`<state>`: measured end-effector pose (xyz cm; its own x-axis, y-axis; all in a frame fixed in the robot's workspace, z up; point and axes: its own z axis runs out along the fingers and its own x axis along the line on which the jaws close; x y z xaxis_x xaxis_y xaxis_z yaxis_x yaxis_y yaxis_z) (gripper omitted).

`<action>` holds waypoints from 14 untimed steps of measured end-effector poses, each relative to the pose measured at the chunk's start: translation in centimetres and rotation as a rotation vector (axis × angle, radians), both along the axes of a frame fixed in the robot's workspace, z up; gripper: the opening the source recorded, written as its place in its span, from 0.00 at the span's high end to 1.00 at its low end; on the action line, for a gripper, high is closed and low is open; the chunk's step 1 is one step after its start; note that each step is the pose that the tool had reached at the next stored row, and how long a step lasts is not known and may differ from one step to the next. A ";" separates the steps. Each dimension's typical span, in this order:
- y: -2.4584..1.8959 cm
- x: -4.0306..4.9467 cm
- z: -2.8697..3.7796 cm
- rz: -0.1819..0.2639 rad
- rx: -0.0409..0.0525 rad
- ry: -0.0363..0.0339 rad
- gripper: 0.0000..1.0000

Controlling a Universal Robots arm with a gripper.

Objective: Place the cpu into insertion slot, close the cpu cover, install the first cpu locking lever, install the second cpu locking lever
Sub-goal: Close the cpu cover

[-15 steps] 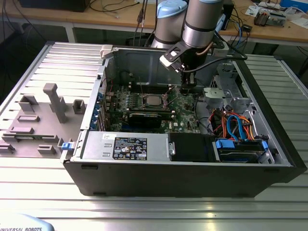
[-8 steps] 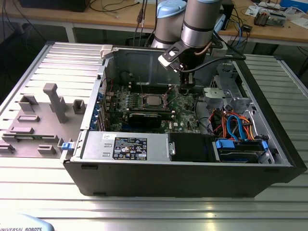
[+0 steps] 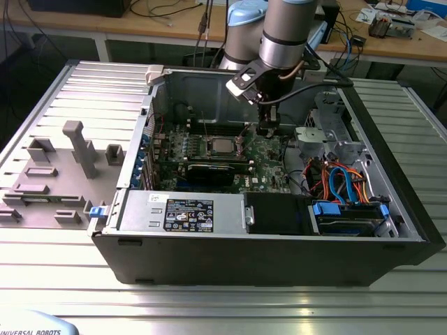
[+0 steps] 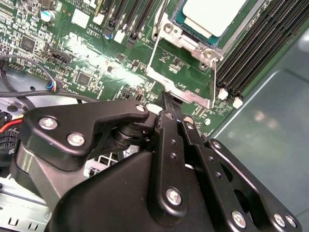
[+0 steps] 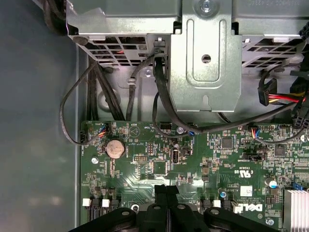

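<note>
The cpu shows its dull silver top and sits in the insertion slot on the green board. The silvery cpu cover lies around it as a frame. A thin wire locking lever loops out from the socket's side over the board. My gripper hangs low over the board on the exterior view's right of the socket. Both wrist views show its black fingers pressed together, gripper shut with nothing between them. The tip is just beside the wire lever; I cannot tell whether it touches.
Long black memory slots run beside the socket. A metal drive cage and black cables stand past the board. Coloured cables fill the case's right side, a power supply its front. Grey fixtures stand outside.
</note>
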<state>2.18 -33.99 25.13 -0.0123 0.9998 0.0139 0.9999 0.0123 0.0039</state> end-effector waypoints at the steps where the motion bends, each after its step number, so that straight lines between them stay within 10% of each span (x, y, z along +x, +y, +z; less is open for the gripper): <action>1: 0.00 -0.11 0.00 0.000 0.0000 0.0000 0.89; 14: 0.00 -1.63 0.00 0.000 0.0000 0.0000 0.89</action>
